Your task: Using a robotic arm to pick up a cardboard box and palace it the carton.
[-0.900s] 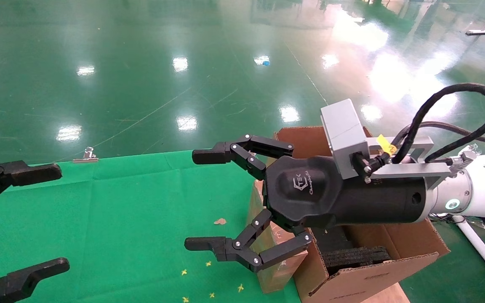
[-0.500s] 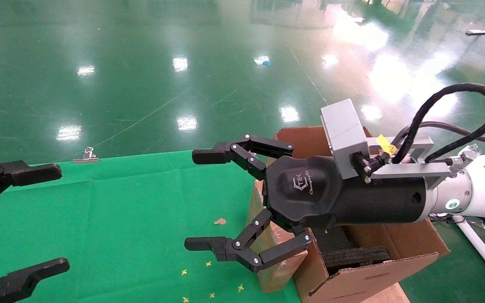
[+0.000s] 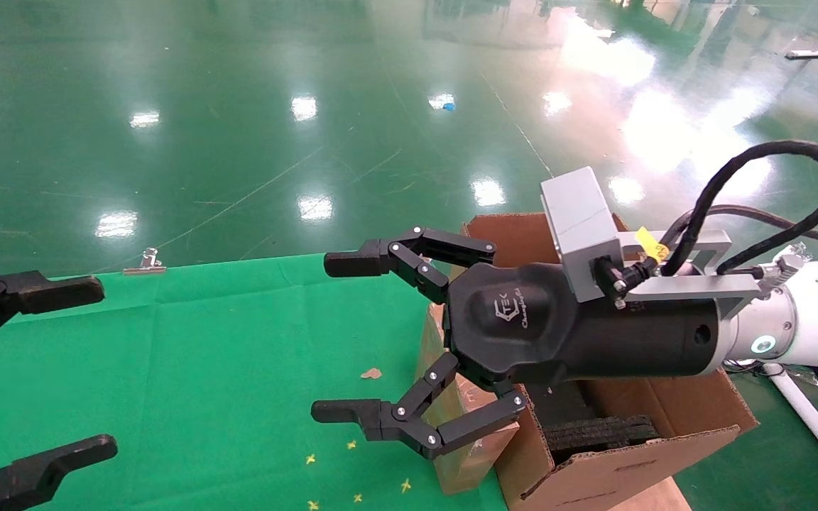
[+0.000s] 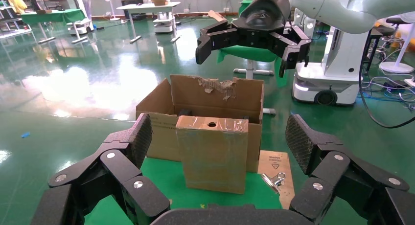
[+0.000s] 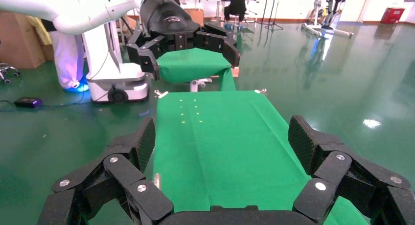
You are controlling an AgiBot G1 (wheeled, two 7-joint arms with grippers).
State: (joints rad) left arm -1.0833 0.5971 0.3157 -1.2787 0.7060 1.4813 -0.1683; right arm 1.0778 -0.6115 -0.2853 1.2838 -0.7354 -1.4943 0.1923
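The small cardboard box (image 3: 471, 465) stands upright on the green cloth against the carton's (image 3: 629, 465) left wall. It is partly hidden behind my right gripper in the head view. In the left wrist view the cardboard box (image 4: 214, 154) shows a round hole in its top, with the carton (image 4: 205, 93) right behind it. My right gripper (image 3: 334, 337), on the white robotic arm (image 3: 817, 312), is open and empty above the box. My left gripper (image 3: 96, 367) is open and empty at the cloth's left end, facing the box (image 4: 220, 137).
Black foam (image 3: 601, 429) lies inside the carton. The green cloth table (image 3: 203, 355) carries a brown scrap (image 3: 371, 372), small yellow marks and a binder clip (image 3: 144, 264) at its far edge. Another clip (image 4: 274, 178) lies beside the box. Shiny green floor surrounds the table.
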